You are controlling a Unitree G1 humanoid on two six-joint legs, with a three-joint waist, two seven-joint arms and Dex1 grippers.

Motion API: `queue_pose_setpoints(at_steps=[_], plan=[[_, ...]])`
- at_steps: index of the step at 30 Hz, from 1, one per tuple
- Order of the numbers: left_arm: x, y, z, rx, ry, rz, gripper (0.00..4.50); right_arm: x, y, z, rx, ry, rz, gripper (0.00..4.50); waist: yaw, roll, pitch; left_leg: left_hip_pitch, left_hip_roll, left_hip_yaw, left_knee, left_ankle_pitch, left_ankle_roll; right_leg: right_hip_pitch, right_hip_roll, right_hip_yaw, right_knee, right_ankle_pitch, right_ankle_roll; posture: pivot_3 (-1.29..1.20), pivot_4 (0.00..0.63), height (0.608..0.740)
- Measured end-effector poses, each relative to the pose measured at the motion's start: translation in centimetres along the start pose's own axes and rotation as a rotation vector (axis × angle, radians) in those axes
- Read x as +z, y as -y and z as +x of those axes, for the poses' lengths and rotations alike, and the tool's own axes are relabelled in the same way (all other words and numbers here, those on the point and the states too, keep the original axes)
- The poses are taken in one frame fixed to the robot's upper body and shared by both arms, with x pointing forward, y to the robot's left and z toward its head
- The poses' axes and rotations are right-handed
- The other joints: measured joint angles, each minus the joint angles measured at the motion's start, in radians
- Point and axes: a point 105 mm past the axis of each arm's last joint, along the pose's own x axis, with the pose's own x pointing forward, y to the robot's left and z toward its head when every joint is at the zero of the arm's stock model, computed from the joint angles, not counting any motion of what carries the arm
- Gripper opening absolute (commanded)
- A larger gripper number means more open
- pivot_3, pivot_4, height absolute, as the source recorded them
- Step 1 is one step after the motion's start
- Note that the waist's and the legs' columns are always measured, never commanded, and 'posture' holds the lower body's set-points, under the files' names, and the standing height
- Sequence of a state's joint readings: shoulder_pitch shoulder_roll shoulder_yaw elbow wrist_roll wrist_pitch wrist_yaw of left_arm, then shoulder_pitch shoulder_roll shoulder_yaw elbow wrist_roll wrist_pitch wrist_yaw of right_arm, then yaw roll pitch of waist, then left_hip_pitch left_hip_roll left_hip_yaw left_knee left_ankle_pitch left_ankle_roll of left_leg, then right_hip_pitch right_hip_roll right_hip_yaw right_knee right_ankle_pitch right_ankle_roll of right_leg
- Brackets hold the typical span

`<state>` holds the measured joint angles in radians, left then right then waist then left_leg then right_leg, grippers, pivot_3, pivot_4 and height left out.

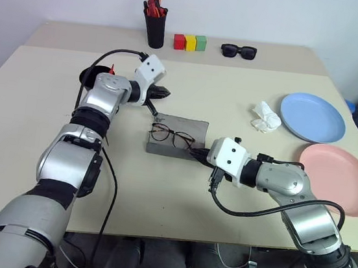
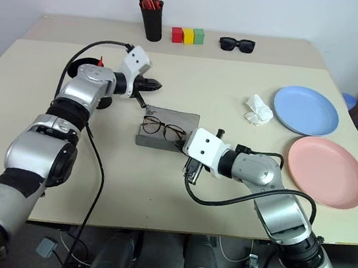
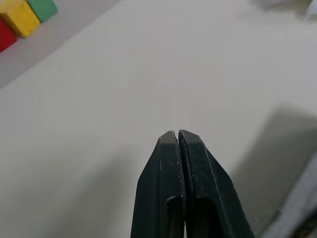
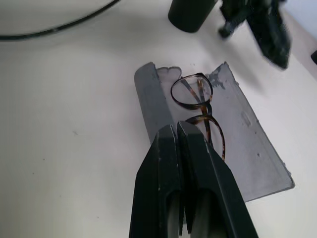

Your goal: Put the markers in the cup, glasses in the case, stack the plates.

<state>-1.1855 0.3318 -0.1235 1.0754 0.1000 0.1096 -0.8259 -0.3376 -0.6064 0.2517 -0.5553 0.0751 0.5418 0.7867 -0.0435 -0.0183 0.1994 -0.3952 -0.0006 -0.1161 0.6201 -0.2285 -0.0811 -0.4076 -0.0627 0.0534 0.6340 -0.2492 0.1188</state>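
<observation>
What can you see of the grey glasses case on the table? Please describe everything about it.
The case is a flat grey oblong that looks like felt, lying open near the middle of the table. Its flap is folded out flat, with a thicker rolled edge on one long side. The thin brown wire glasses lie on top of it, lenses up. The shut right gripper is at the glasses' end of it; contact cannot be told. The shut left gripper hovers apart beyond the far corner.

case (image 1: 177, 134): your landmark, mid-table
glasses (image 1: 171, 135): on case
plates (image 1: 313, 117): right of case, side by side
sunglasses (image 1: 239, 50): behind case, far edge
blocks (image 1: 189, 42): behind case, left of sunglasses
tissue (image 1: 265, 116): btwn case & plates
</observation>
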Motion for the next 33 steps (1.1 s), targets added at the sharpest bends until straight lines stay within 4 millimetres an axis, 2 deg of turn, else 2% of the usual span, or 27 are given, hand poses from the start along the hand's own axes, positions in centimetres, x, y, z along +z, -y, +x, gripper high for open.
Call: queue_pose_setpoints(at_steps=[5,11,19,27,33], plan=[[-1.7,0.8,0.9,-0.013,-0.113,0.128,0.00,0.2,0.0,0.1,-0.005,0.010,0.012,0.06,0.001,0.000,0.000,0.000,0.000,0.000,0.000,0.000,0.000,0.000,0.000,0.000,0.000,0.000,0.000,0.00,0.150,0.740],[-1.2,2.3,0.6,-0.191,-0.129,0.148,0.00,0.6,-0.6,-0.1,0.001,0.022,0.018,0.06,0.001,0.000,0.000,-0.001,0.000,0.000,0.000,0.000,0.000,0.000,0.000,0.000,0.000,0.000,0.000,0.00,0.150,0.740],[-1.1,3.7,-1.1,-0.419,-0.119,0.165,0.00,0.2,-1.0,-0.4,0.017,0.007,0.031,0.06,0.000,0.000,0.000,0.000,0.000,0.000,0.000,0.000,0.000,0.000,0.000,0.000,0.000,0.000,0.000,0.00,0.150,0.740],[-2.1,5.6,-3.1,-0.600,-0.069,0.195,0.00,-0.3,0.4,-1.5,-0.033,-0.017,0.033,0.06,-0.001,0.000,0.000,0.000,0.000,0.000,0.000,0.000,0.000,0.000,0.000,0.000,0.000,0.000,0.000,0.00,0.150,0.740],[-2.8,6.9,-4.6,-0.646,-0.050,0.260,0.00,-0.8,1.6,-2.1,-0.079,-0.022,0.064,0.06,0.000,0.000,0.000,0.000,0.000,0.000,0.000,0.000,0.000,0.000,0.000,0.000,0.000,0.000,0.000,0.00,0.150,0.740]])
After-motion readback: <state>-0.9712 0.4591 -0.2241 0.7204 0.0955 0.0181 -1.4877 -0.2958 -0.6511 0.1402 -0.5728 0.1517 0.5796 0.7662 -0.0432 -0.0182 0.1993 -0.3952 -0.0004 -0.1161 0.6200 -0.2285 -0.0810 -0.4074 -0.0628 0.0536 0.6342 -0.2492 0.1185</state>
